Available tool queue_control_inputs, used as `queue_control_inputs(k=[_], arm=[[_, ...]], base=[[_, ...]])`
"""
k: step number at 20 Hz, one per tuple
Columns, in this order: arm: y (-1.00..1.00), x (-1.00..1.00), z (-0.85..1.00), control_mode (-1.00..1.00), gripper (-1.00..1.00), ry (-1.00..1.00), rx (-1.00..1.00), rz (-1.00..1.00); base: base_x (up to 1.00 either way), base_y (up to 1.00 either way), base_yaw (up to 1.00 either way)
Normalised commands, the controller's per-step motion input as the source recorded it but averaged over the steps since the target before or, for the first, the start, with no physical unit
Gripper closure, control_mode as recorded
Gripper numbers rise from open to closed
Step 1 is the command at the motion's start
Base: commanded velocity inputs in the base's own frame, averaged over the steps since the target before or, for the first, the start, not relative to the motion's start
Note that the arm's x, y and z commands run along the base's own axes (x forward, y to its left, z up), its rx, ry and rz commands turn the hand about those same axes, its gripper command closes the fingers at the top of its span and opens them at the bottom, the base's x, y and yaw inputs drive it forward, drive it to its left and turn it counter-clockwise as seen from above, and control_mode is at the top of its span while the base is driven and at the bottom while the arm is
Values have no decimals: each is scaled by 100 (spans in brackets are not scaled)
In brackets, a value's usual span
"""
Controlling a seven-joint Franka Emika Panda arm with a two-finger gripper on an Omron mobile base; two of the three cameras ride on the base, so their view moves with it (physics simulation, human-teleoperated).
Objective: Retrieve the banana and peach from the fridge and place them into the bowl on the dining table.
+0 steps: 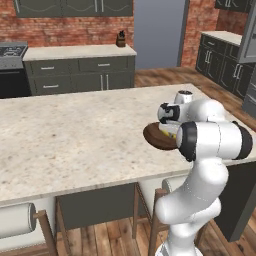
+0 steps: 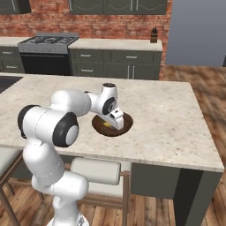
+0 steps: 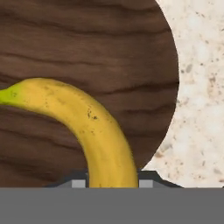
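1. One banana (image 3: 94,131) is showing in the hand view: slender, curved, yellow with small dark specks and a greenish tip at one end.
2. It is lying over the inside of one bowl (image 3: 87,43), a round dark brown bowl with wood grain.
3. The end effector (image 3: 109,183) is clamping the banana between its two finger tips, which are sitting at either side of the fruit's lower end.
4. The bowl (image 2: 128,125) is resting on the beige speckled tabletop (image 2: 176,119), near its front edge.
5. One white arm (image 1: 210,135) is reaching over the bowl (image 1: 155,137), covering part of it.
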Motion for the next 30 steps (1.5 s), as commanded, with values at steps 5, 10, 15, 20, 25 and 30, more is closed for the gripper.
queue_control_inputs(k=[5, 10, 15, 20, 25, 30], arm=[[0, 46, -33, -100, 100, 0, 0, 5], [0, 42, -25, -100, 100, 0, 0, 3], [0, 36, -24, -100, 100, 0, 0, 1], [0, 37, -28, -100, -100, 0, 0, 0], [0, 35, -17, -100, -100, 0, 0, 0], [0, -18, 10, -100, -100, 0, 0, 0]], base=[[0, 0, 0], [0, 0, 0], [0, 0, 0], [0, 0, 0], [0, 0, 0], [0, 0, 0]])
